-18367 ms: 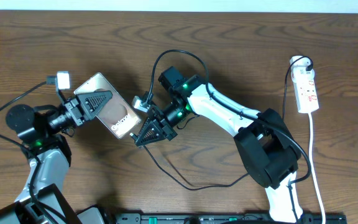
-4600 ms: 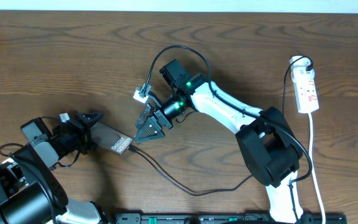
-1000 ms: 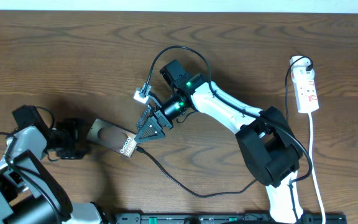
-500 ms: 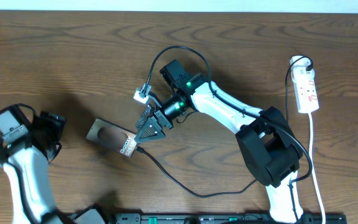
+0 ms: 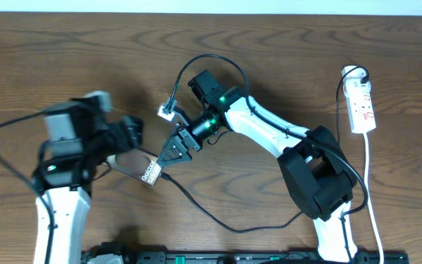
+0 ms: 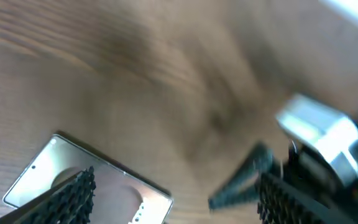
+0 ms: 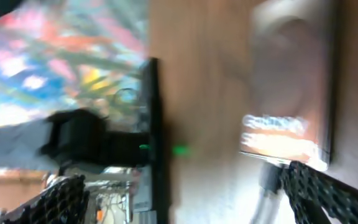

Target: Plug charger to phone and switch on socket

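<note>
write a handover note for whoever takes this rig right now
Left gripper: open, empty, above the rose-gold flat phone.
Right gripper: open, at the phone's labelled end.
Thin black charger cable: its tip meets that end and looks plugged in, but blur prevents certainty.
White oblong power strip: far right, no gripper near it.
Left to do: confirm the plug, switch the strip on.

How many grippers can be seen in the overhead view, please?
2. The left gripper is above the phone's unlabelled end; the right gripper is at its labelled end. None appears hidden.
</note>
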Available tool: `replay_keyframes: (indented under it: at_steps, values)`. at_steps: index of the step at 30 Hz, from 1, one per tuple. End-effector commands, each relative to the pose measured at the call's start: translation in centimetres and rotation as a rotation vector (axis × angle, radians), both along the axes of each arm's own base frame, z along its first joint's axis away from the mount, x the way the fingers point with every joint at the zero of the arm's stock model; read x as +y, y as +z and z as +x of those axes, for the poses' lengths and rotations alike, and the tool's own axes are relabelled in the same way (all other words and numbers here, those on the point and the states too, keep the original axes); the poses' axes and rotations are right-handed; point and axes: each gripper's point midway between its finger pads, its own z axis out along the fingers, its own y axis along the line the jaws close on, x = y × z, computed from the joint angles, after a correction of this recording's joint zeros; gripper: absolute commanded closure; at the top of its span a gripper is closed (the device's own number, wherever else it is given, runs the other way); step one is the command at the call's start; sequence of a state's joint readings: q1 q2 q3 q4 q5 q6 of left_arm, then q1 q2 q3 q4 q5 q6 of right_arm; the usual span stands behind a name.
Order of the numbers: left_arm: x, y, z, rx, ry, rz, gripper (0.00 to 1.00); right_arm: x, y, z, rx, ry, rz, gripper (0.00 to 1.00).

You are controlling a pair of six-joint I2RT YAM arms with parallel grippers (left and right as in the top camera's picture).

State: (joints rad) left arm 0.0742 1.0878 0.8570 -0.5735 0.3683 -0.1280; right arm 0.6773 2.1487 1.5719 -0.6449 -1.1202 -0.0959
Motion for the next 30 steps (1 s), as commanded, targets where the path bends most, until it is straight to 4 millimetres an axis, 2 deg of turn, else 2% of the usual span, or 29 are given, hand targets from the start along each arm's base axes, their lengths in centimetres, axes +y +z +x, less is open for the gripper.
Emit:
replay_keyframes:
  at_steps: [1,3,5,8,11,14,16,18,20,21,25,29,30]
  values:
    - [1.0,0.2,0.8,-0.018,-0.004,0.291,0.18,-0.5,-2.8,2.7,0.001,-0.191,-0.241,0.01]
    - [0.9,0.5,1.2,-0.042,0.013,0.396,0.18,-0.7,-3.0,3.4,-0.004,-0.234,-0.272,0.01]
    - [1.3,0.8,1.4,-0.055,0.041,0.428,0.18,-1.0,-3.0,3.9,-0.009,-0.256,-0.286,0.01]
    - [1.6,0.9,1.6,-0.06,0.069,0.42,0.18,-1.4,-2.9,4.6,-0.004,-0.285,-0.296,0.01]
    - [1.7,0.9,1.6,-0.057,0.076,0.415,0.18,-2.7,-4.0,6.1,0.003,-0.386,-0.387,0.01]
    - [1.7,0.9,1.6,-0.058,0.076,0.415,0.18,-4.7,-5.1,8.0,-0.018,-0.503,-0.504,0.01]
    - [1.7,0.9,1.6,-0.058,0.075,0.415,0.18,-7.3,-5.6,9.8,-0.059,-0.617,-0.633,0.01]
    - [1.6,0.9,1.6,-0.057,0.075,0.412,0.18,-9.9,-4.9,11.4,-0.11,-0.704,-0.727,0.01]
    - [1.6,0.9,1.6,-0.057,0.076,0.411,0.18,-11.8,-3.5,12.7,-0.151,-0.77,-0.782,0.01]
    - [1.6,0.9,1.6,-0.057,0.076,0.411,0.18,-13.8,-1.2,14.3,-0.196,-0.855,-0.824,0.01]
    - [1.6,0.9,1.6,-0.057,0.076,0.411,0.18,-18.5,5.9,17.6,-0.31,-1.069,-0.85,0.01]
    - [1.7,0.9,1.6,-0.057,0.076,0.412,0.18,-24.6,13.8,19.6,-0.441,-1.316,-0.843,0.01]
    - [1.7,0.8,1.6,-0.056,0.076,0.412,0.18,-26.1,15.2,19.8,-0.465,-1.365,-0.839,0.01]
